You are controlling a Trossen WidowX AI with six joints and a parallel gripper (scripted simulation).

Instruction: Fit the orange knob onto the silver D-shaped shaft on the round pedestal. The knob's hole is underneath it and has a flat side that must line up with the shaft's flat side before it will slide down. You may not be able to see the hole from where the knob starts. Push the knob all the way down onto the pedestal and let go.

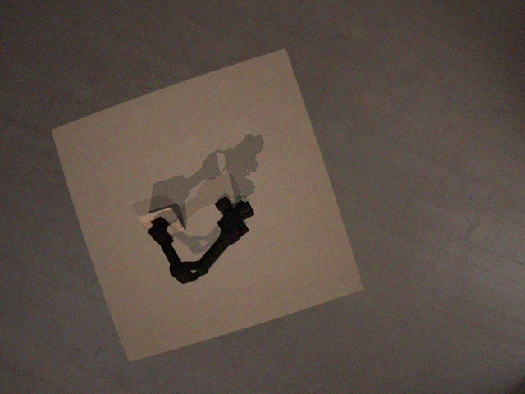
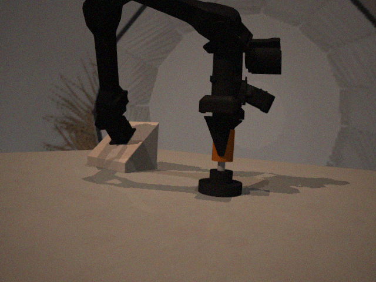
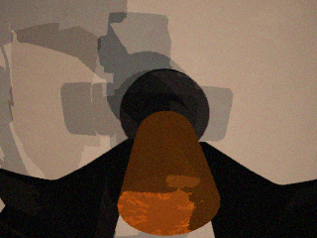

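Knob's underside & shaft top out of sight

Hole & flat side under orange knob [image 2: 231, 145] [image 3: 165, 159] can't be seen in exterior or wrist view; silver shaft [image 2: 221, 166] shows only as short bit in exterior, too small & dim to tell its flat; in wrist view the knob covers it, plus part of round pedestal [image 2: 220, 186] [image 3: 165, 91]; top view: arm [image 1: 214, 252] [image 2: 106, 60] hides knob, shaft & pedestal; in exterior, near finger of gripper [image 2: 222, 148] [image 3: 168, 183] covers part of knob, arm's upper bend cut by top edge; gripper fingers run off wrist view's sides & bottom; arm's foot hides some of wedge block [image 1: 146, 220] [image 2: 141, 148]; twiggy thing behind is blurred
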